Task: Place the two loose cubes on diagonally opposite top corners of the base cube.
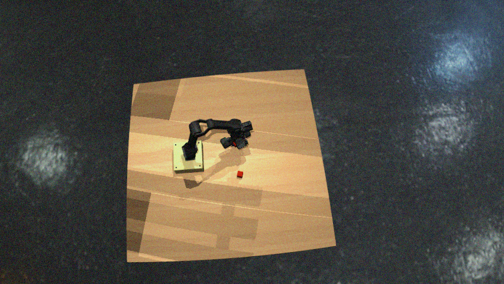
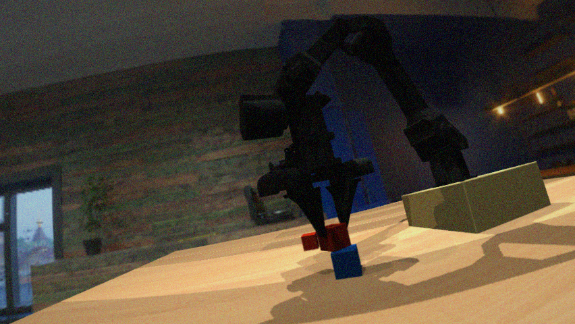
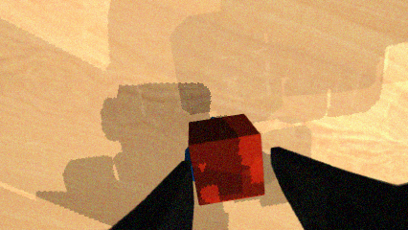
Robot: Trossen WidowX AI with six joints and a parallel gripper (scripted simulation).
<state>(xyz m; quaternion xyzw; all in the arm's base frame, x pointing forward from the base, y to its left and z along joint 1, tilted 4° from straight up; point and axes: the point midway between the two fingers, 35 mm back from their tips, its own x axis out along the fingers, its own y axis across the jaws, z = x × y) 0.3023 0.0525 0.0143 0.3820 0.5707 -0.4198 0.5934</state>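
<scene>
From the top view I see the arm (image 1: 220,124) (image 2: 396,80) standing on a pale yellow-green block (image 1: 180,164) (image 2: 507,199), and it reaches out over the wooden table (image 1: 281,112) (image 2: 140,285) (image 3: 57,38). A small piece of a red cube (image 1: 235,144) (image 2: 337,237) (image 3: 229,168) appears between the dark parts of the pincer (image 1: 235,143) (image 2: 335,234) (image 3: 231,157). The other red cube (image 1: 239,174) (image 2: 309,241) lies on the table, well apart from the pincer. In the exterior view, the pincer points downward, with its tips at the first red cube. The blue cube (image 2: 346,261) (image 3: 189,160) sits on the table, and from this side the red one appears above it and a little to its left; I cannot tell if they are touching. The other red cube shows just left of the fingertips, practically uncovered. In the wrist view, the red cube is between the two fingers, and I see a gap at its right side, so the pincer is moderately open and does not grip it. At the left, the finger's edge is just beside the cube, and a thin strip of blue shows behind the red.
</scene>
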